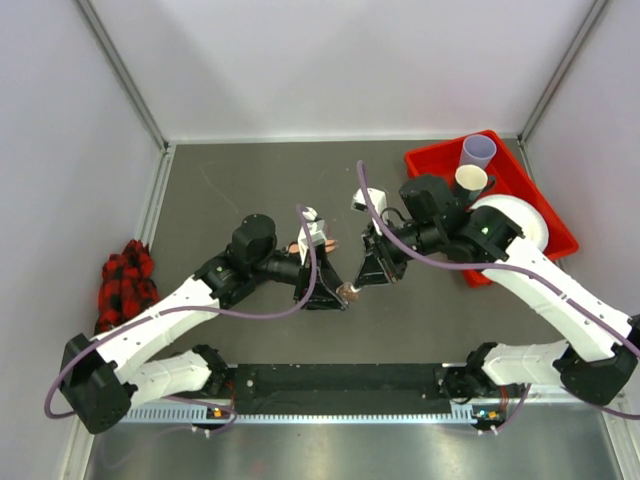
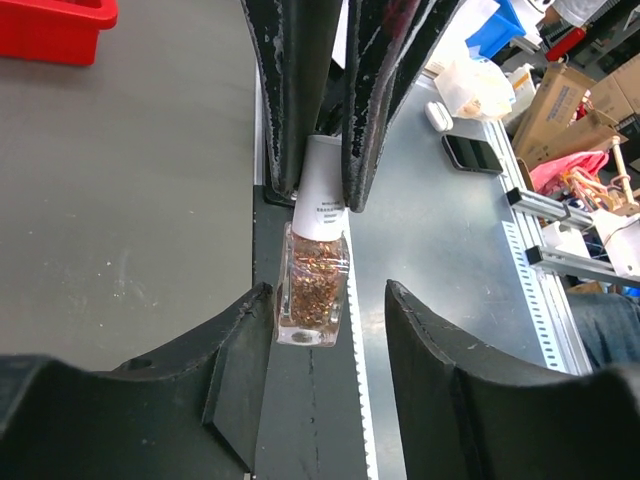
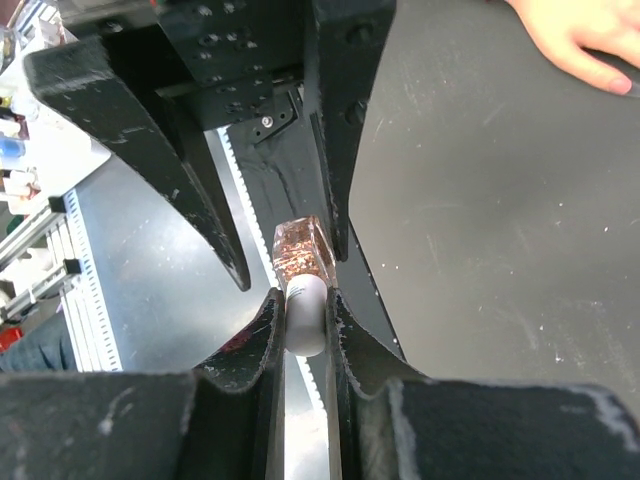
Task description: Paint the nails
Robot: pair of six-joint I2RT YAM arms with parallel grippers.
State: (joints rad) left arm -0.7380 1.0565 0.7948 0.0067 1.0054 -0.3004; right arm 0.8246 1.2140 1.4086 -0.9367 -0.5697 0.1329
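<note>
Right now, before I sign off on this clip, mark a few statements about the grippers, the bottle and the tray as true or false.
1. The right gripper is shut on the white cap of the polish bottle. True.
2. The left gripper is clamped on the bottle's glass. False: its jaws stand apart, with a clear gap on one side of the glass.
3. The polish is blue. False: it is coppery glitter.
4. A red tray sits at the table's far right. True.
5. The bottle rests on the mannequin hand. False: the hand lies apart from the bottle.
</note>
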